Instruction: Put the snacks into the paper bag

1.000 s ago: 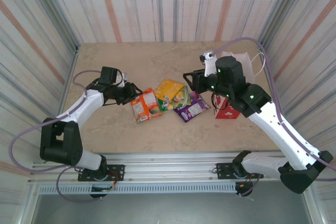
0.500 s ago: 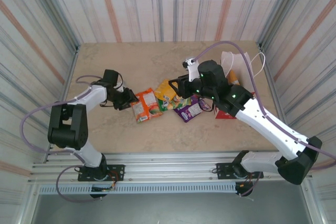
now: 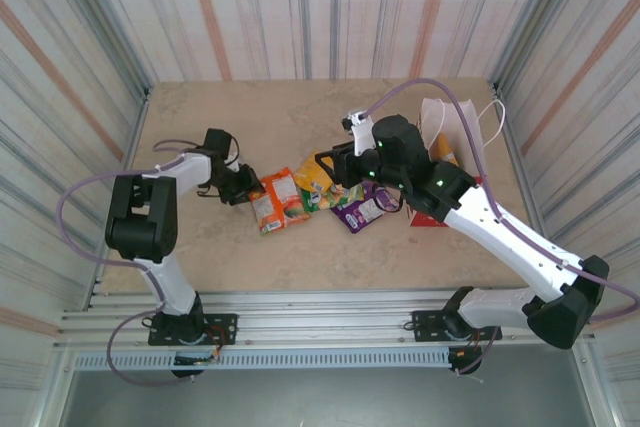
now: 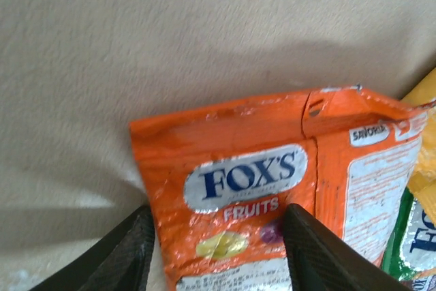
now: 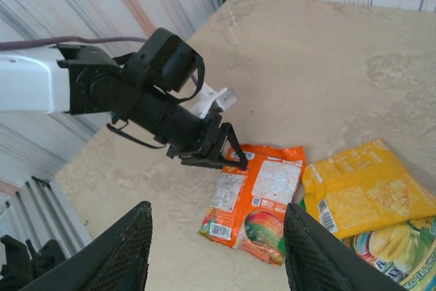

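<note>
Seen from above and behind the two arm bases, the overhead view looks steeply down on the whole table (image 3: pixel 200 247), both arms and the striped walls around it. The left wrist view sits very close above the table, facing down past its own two dark fingers (image 4: pixel 126 257) at the bottom edge onto the orange packet (image 4: pixel 259 189), which also lies mid-table in the overhead view. The right wrist view hangs higher and farther back, facing across the table towards the left end effector (image 5: pixel 218 159), and shares that same orange packet with both other views.
</note>
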